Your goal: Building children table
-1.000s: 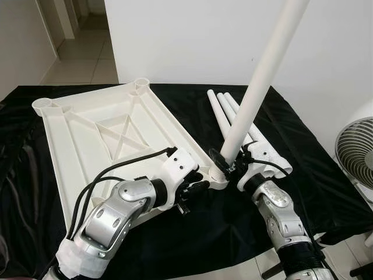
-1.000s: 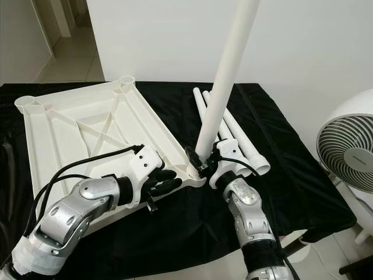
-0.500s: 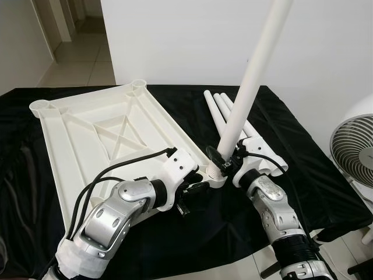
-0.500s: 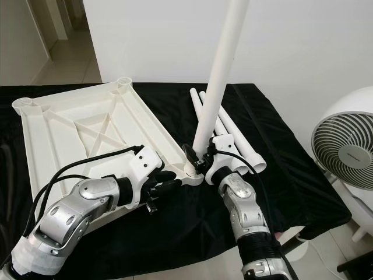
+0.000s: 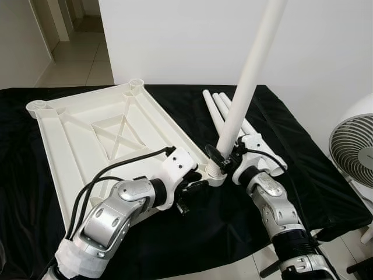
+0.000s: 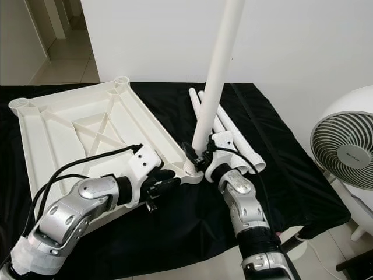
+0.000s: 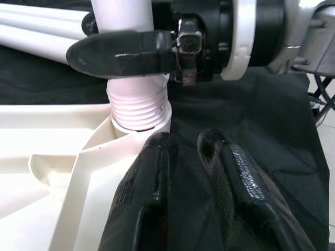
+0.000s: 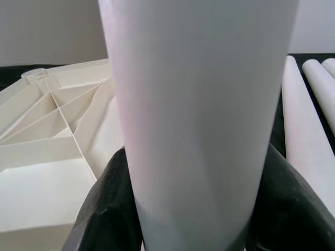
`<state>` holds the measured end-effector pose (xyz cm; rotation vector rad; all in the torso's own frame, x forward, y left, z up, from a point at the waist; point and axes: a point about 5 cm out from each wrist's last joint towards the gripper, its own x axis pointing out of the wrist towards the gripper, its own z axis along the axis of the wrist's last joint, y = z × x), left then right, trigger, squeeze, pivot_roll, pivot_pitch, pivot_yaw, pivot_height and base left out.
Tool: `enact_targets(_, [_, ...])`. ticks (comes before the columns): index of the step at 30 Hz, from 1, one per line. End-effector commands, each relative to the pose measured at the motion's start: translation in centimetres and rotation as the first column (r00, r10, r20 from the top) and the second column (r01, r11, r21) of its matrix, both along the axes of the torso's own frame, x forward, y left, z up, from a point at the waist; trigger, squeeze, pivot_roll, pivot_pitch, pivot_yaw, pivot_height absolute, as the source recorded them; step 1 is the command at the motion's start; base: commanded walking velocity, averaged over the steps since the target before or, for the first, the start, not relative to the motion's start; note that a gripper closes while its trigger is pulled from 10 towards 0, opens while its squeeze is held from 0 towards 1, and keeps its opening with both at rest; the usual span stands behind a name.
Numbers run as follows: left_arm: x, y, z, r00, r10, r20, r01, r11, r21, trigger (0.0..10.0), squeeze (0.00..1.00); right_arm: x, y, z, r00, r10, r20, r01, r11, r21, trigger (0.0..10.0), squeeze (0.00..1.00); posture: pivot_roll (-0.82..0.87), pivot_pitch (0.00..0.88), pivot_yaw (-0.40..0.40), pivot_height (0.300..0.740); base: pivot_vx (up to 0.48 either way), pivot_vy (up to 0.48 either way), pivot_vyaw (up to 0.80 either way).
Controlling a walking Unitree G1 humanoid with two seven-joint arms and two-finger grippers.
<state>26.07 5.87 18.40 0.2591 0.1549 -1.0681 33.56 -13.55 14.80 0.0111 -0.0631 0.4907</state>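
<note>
Black cloth (image 5: 303,169) covers the work surface, with a white wall behind and a fan (image 5: 352,149) off to the right of the cloth. On the cloth lies the white plastic tabletop (image 5: 87,134), underside up, its ribs and corner sockets showing. At the tabletop's near right corner, the right gripper (image 5: 224,162) pinches the white leg (image 5: 247,87) close to its lower end, one black finger on each side of the tube; the leg rises steeply from that corner and leans a little to the right. In the left wrist view the leg's ribbed, threaded end (image 7: 138,107) sits at the mouth of the corner socket (image 7: 123,130), partly in but not fully down. The left gripper (image 5: 195,188) rests at the tabletop's near edge just beside that socket, its two fingers (image 7: 144,198) close together and holding nothing. Three more spare legs (image 5: 224,111) lie side by side on the cloth behind the standing one. The leg looks like a hollow, stiff and light plastic tube with a smooth, probably slippery skin, so a low grip near the thread seems the right place, since the long top would lever against a loose hold. The tabletop looks rigid but light enough to slide, so bracing it near the socket should help.
</note>
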Motion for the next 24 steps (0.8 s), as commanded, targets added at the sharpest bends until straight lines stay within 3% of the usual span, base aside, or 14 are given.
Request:
enact_targets(1, [0.0,0.1,0.1,1.0,0.006,-0.001,-0.006,1.0,-0.001,10.0,0.0,-0.5,-1.2,-3.7,0.981,-0.07,-0.182,0.064,0.997,-0.037,10.0,0.0,0.03,0.07,-0.026,0.74,0.0,0.0,0.0])
enact_targets(4, [0.0,0.1,0.1,1.0,0.007,-0.001,-0.007,1.0,0.0,10.0,0.0,-0.6,-1.2,-3.8,0.981,-0.082,-0.177,0.076,0.996,-0.041,10.0,0.0,0.03,0.069,-0.023,0.74,0.0,0.0,0.0])
enact_targets(7, [0.0,0.1,0.1,1.0,0.007,0.0,-0.007,1.0,0.001,10.0,0.0,-1.1,-0.5,-3.1,0.997,-0.031,-0.066,0.024,0.994,-0.106,10.0,0.0,0.03,0.068,-0.022,0.74,0.0,0.0,0.0])
enact_targets(11, [0.1,0.2,0.2,1.0,0.009,0.002,-0.009,1.0,0.001,10.0,0.0,-1.7,0.3,-2.9,0.999,0.035,-0.009,-0.036,0.986,-0.16,10.0,0.0,0.03,0.068,-0.023,0.74,0.0,0.0,0.0])
enact_targets(24, [0.1,0.2,0.3,1.0,0.014,0.006,-0.014,1.0,0.0,10.0,0.0,-2.9,0.3,-3.2,0.992,0.124,0.025,-0.116,0.973,-0.198,10.0,0.0,0.03,0.069,-0.023,0.74,0.0,0.0,0.0])
